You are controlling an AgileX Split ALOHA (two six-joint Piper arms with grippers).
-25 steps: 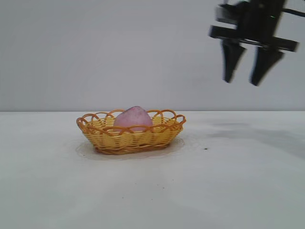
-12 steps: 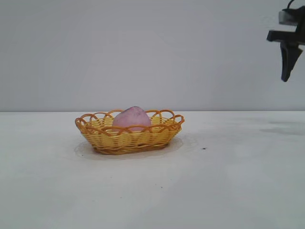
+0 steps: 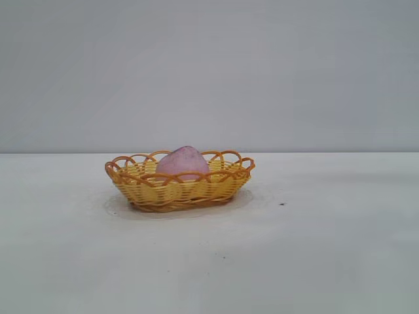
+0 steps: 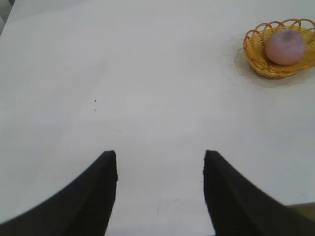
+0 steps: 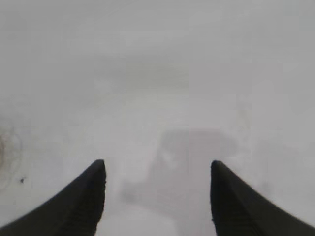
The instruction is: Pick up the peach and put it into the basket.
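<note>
Right gripper: jaws apart, nothing between them, only bare white table and the gripper's own shadow beneath. It is absent from the exterior view, so it stands clear of the work area.

Left gripper: likewise parted and empty, hanging over bare table with the basket well apart from it (this arm looks parked).

The peach sits inside the basket, upright, its pointed top rising above the orange scalloped rim. In the left wrist view the peach lies fully within the weave, nothing touching it.

Judgement: the placing step appears complete; the step in hand is withdrawal of the arms. The next move calls for little beyond settling both arms at rest, keeping clear of the basket so it is not nudged.
</note>
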